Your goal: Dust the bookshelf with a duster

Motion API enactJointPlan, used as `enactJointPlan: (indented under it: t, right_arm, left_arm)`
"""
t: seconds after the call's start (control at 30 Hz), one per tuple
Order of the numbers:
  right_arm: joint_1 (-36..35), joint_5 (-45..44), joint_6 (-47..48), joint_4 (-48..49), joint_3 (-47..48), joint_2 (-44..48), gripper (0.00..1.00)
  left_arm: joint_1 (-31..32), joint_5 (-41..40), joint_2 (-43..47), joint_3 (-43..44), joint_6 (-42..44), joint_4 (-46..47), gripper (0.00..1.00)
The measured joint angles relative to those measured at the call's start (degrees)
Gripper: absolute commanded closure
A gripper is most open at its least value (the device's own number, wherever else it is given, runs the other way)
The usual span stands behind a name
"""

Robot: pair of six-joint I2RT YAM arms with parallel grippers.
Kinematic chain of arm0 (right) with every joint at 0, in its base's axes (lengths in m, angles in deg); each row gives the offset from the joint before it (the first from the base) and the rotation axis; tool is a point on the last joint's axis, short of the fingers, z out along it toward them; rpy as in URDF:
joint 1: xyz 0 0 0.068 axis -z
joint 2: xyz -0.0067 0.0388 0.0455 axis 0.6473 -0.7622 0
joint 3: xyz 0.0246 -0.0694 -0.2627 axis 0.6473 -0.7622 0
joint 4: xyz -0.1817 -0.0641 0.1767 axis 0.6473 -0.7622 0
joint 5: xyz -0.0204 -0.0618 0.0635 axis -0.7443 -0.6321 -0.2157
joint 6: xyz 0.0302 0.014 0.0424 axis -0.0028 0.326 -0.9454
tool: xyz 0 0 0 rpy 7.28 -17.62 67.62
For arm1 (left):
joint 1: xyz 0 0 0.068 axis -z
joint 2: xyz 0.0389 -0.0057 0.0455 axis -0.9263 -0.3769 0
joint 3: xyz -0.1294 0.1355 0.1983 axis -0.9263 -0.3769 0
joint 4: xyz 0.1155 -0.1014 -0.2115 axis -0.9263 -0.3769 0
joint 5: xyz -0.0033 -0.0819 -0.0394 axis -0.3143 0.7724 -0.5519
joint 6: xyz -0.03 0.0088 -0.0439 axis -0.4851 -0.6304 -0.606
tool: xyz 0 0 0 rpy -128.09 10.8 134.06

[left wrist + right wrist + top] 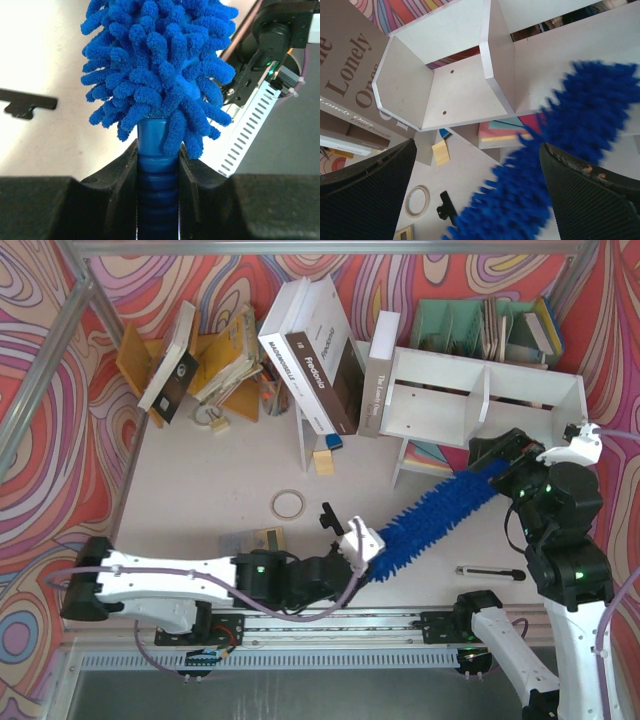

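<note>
Bookshelf [432, 412] on desk [190, 475]; duster [440, 510] head overlaps right compartment, inside or not unclear. Left gripper [157, 165] clamped on handle [154, 137]. Right gripper [477, 147] spread wide, duster blurred between.

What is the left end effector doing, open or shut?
Shut: the left end effector has both black fingers pressed against the duster handle.

The duster [580, 130] blurred in the right wrist view, its tip overhead behind the right claw [499, 454].
</note>
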Motion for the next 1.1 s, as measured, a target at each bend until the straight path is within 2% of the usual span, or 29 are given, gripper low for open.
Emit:
enactJointPlan:
  t: [0.27,0.43,0.67,0.8,0.97,1.1]
  right_arm:
    - [0.0,0.63,-0.24,0.0,-1.22,-0.02,0.01]
    - [0.0,0.66,-0.44,0.0,-1.22,-0.02,0.01]
    - [0.0,0.83,-0.94,0.0,-1.22,-0.02,0.01]
    - [0.0,0.87,-0.92,0.0,-1.22,-0.02,0.01]
    - [0.0,0.85,-0.87,0.0,-1.22,0.0,0.01]
    - [0.0,0.85,-0.9,0.0,-1.22,0.0,0.01]
  left_arm:
    - [-0.35,-3.39,13.14,-6.05,-4.31,-7.13,1.0]
    - [-0.17,-2.25,17.22,-8.41,-5.29,-10.56,1.0]
    - [-0.24,0.2,11.96,-7.63,-4.76,-9.97,1.0]
    - [0.09,2.82,6.71,-4.04,-2.47,-7.96,1.0]
    - [1.46,5.79,4.59,0.37,1.44,-6.54,1.0]
    - [-0.37,6.69,2.8,2.08,3.17,-4.35,1.0]
